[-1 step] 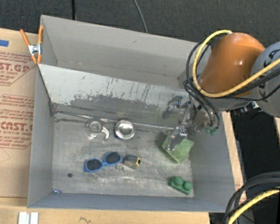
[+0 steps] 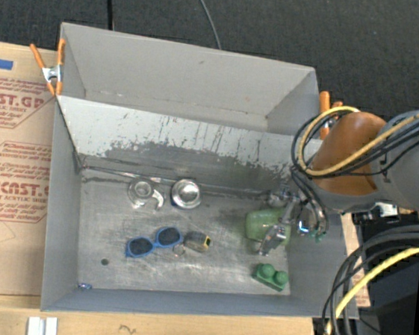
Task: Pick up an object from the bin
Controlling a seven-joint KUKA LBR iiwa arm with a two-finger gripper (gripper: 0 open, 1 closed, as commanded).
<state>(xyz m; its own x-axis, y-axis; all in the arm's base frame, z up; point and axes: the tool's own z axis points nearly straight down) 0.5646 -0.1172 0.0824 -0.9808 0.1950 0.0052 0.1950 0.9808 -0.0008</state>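
My gripper (image 2: 279,231) is low at the right side of the bin floor, right against a pale green rounded object (image 2: 258,223) that lies on its left. Part of that object is hidden behind the gripper. A dark green toy brick (image 2: 270,276) lies just below the gripper, near the bin's front right corner, apart from it.
Further left on the floor lie a small grey-and-tan piece (image 2: 197,240), blue sunglasses (image 2: 152,241), a shiny metal cup (image 2: 186,193) and a clear round piece (image 2: 142,191). The arm with its orange cover and looped cables hangs over the bin's right wall.
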